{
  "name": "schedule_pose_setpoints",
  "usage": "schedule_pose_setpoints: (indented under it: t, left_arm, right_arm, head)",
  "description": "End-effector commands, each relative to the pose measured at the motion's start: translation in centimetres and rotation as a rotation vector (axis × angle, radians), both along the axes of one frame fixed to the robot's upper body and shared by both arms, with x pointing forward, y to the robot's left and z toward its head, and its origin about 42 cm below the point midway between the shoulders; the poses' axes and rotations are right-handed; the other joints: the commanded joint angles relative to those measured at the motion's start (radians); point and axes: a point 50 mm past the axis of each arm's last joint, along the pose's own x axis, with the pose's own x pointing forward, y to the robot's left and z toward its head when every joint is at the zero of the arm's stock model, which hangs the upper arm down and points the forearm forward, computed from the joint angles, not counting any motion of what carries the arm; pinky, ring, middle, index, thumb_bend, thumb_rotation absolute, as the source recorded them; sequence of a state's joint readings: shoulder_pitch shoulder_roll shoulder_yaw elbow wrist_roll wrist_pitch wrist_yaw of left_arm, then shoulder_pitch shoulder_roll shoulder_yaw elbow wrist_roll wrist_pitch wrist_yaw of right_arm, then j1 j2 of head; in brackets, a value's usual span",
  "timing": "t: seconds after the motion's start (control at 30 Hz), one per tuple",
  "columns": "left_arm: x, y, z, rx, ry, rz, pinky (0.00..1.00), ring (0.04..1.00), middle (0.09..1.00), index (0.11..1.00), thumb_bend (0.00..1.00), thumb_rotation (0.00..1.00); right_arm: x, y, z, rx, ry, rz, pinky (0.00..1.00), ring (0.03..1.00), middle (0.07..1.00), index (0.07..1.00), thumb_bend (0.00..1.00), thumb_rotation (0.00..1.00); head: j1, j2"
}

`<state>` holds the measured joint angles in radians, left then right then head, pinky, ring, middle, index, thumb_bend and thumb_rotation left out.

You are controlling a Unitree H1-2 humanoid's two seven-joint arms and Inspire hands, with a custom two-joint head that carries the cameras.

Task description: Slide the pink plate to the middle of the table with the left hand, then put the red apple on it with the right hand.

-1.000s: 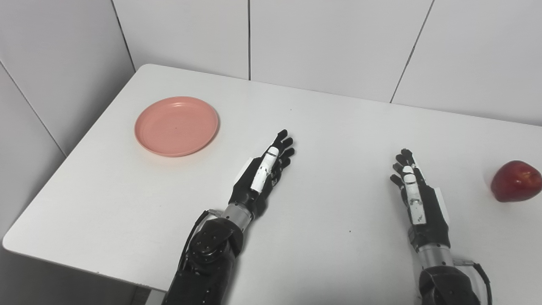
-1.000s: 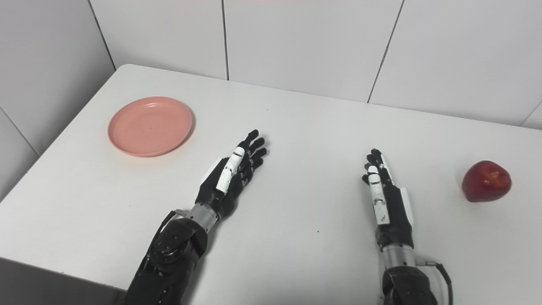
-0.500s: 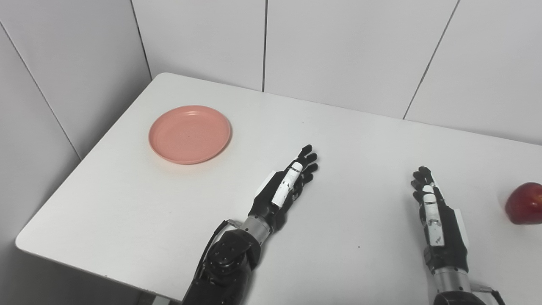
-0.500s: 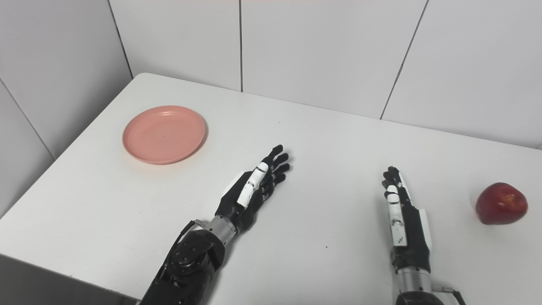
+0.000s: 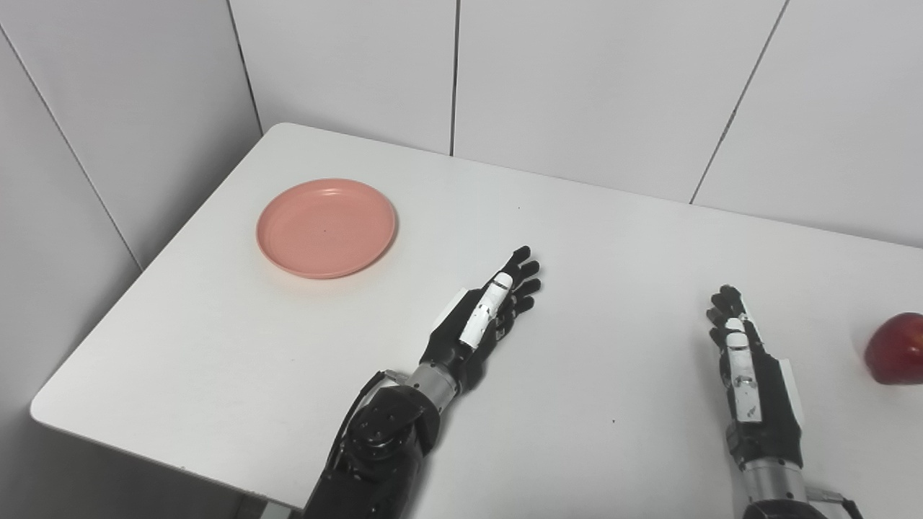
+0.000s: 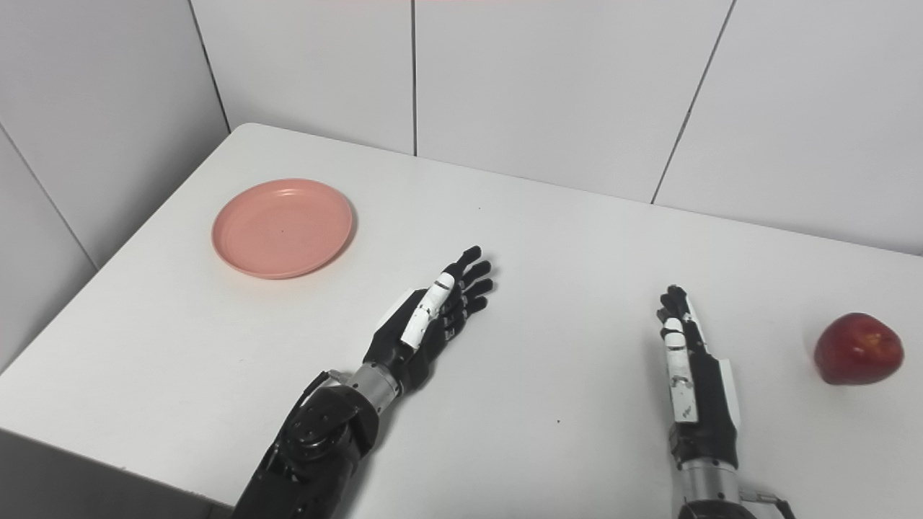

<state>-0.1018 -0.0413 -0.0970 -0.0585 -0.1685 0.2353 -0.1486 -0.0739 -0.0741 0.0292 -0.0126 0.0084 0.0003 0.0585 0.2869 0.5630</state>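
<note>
A round pink plate (image 5: 326,227) lies empty on the white table (image 5: 216,339) at the far left. A red apple (image 6: 857,349) stands at the right side, cut off by the picture edge in the left eye view (image 5: 896,348). My left hand (image 5: 487,313) rests open near the table's middle, fingers stretched out, well to the right of the plate and apart from it. My right hand (image 6: 685,364) is open and empty, fingers straight, a hand's length left of the apple.
The table's left edge lies close to the plate's side. White tiled walls (image 5: 577,86) stand behind and to the left of the table.
The whole picture has shifted, so the camera has moved. The hands, plate and apple keep the same places relative to each other.
</note>
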Motion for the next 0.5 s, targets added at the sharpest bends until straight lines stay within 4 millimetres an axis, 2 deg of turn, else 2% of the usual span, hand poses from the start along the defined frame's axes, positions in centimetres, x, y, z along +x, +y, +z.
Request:
schedule_pose_setpoints:
  t: [0.0, 0.47]
  left_arm:
    - [1.1, 0.1, 2.2, 0.007, -0.060, -0.009, 0.98, 0.963, 0.977, 0.965, 0.43, 1.00]
    - [2.7, 2.1, 6.6, 0.026, -0.167, -0.025, 0.91, 0.916, 0.930, 0.916, 0.41, 1.00]
  right_arm:
    - [0.1, 0.3, 0.7, 0.013, -0.050, 0.002, 0.99, 0.958, 0.950, 0.945, 0.07, 1.00]
    - [0.4, 0.2, 0.3, 0.001, -0.045, -0.004, 0.98, 0.953, 0.948, 0.944, 0.06, 1.00]
  head:
    - [-0.002, -0.002]
    - [0.014, -0.019]
